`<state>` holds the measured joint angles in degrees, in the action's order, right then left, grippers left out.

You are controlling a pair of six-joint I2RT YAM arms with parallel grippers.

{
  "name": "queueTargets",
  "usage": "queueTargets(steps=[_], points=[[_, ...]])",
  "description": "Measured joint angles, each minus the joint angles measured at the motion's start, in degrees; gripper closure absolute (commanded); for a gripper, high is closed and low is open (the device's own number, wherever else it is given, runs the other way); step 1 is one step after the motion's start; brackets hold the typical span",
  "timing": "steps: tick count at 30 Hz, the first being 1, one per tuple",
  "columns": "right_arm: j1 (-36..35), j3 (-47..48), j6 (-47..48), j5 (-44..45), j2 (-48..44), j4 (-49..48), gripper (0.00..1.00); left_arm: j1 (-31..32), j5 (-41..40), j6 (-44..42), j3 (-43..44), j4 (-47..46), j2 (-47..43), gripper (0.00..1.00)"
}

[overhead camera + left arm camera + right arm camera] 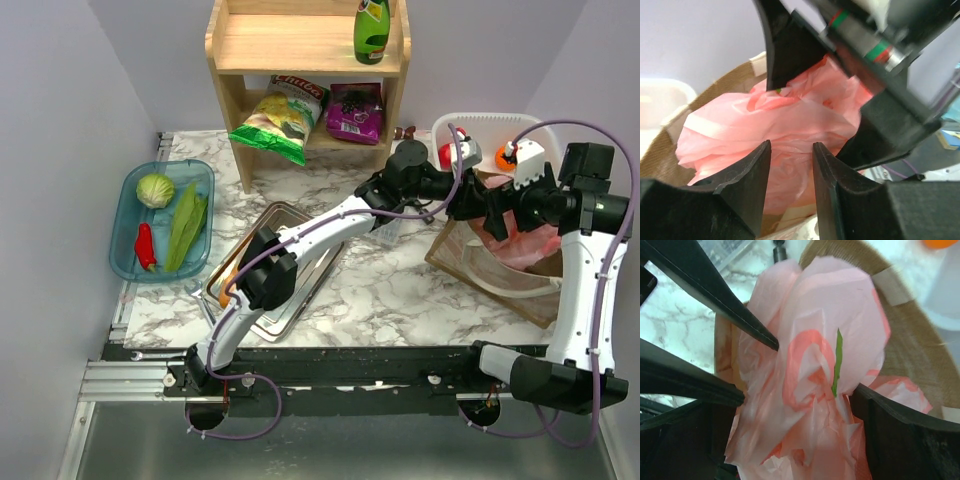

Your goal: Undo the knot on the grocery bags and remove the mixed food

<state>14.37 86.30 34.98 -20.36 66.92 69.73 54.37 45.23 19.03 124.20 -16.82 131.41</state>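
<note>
Because the knot [807, 367] must be loosened before anything can be lifted out, both arms meet over the grocery bags [522, 245], which stand in a brown basket [470, 275] at the right of the worktop [400, 290]. The right hand [799, 392] is spread wide around the bunched pink top, probably to steady it. The left hand [790, 147] stands partly narrowed at the film, though whether it pinches any cannot be told.
</note>
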Motion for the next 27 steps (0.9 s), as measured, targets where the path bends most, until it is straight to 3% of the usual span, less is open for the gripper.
queueTargets(steps=[9,15,17,19,21,24,27], points=[[0.00,14.58,-3.67,-0.28,3.63,1.51,0.00,-0.26,-3.48,-5.88,0.74,9.14,0.94,0.60],[0.00,16.11,-3.67,1.70,2.51,2.56,0.00,0.09,-4.04,-8.35,0.81,12.20,1.79,0.59],[0.00,16.20,-3.69,2.58,2.51,2.89,0.11,0.09,-4.17,-8.79,0.90,12.48,1.79,0.52],[0.00,16.48,-3.72,2.86,2.64,3.34,0.36,0.07,-4.22,-8.87,0.83,12.59,1.79,0.44],[0.00,16.46,-3.78,3.39,2.67,3.58,0.55,0.00,-4.20,-8.37,0.00,11.69,1.60,0.37],[0.00,12.11,-4.31,6.49,1.64,2.29,0.65,-0.26,-4.02,-7.85,-2.25,10.47,0.33,0.26],[0.00,1.11,-4.24,11.10,-0.48,-0.17,0.67,-0.37,-3.78,-7.43,-4.96,9.57,-2.36,0.21]])
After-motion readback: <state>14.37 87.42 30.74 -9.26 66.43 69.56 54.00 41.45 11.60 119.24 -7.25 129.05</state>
